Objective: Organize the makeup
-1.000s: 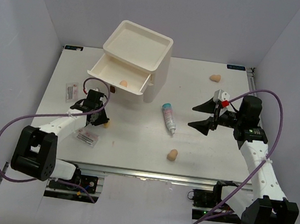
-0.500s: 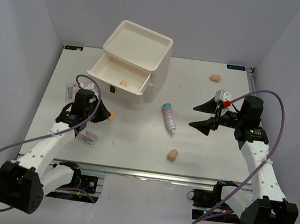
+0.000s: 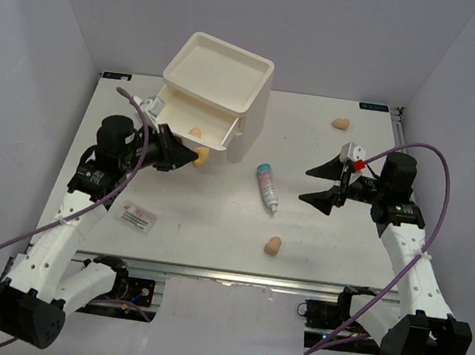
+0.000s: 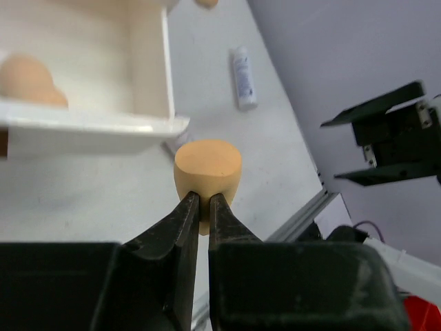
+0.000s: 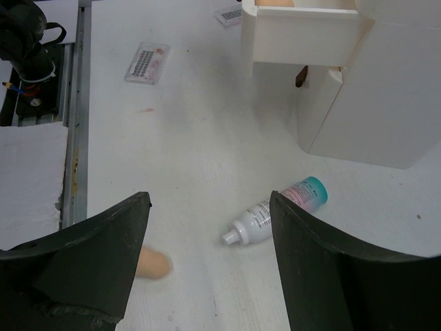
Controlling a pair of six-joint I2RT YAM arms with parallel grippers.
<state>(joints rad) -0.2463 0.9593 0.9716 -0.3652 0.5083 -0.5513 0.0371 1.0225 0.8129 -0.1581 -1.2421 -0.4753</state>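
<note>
My left gripper (image 3: 189,155) is shut on a tan egg-shaped sponge (image 3: 200,156), held in the air just in front of the open drawer (image 3: 184,121). In the left wrist view the fingertips (image 4: 187,207) pinch the sponge (image 4: 207,167) by its narrow end. Another sponge (image 3: 195,132) lies in the drawer. A white tube with a teal-pink label (image 3: 266,184) lies mid-table, and it also shows in the right wrist view (image 5: 279,210). My right gripper (image 3: 307,184) is wide open and empty, to the right of the tube. Loose sponges lie at the front (image 3: 273,246) and the back right (image 3: 341,124).
The cream drawer chest (image 3: 254,114) stands at the back, its top tray empty. A flat white packet with red print (image 3: 138,217) lies at the front left. A second packet (image 5: 227,14) shows in the right wrist view, beyond the first (image 5: 147,62).
My left gripper has risen from the table near the packet and moved right and back, carrying the sponge up to the open drawer. The right arm has barely moved.
</note>
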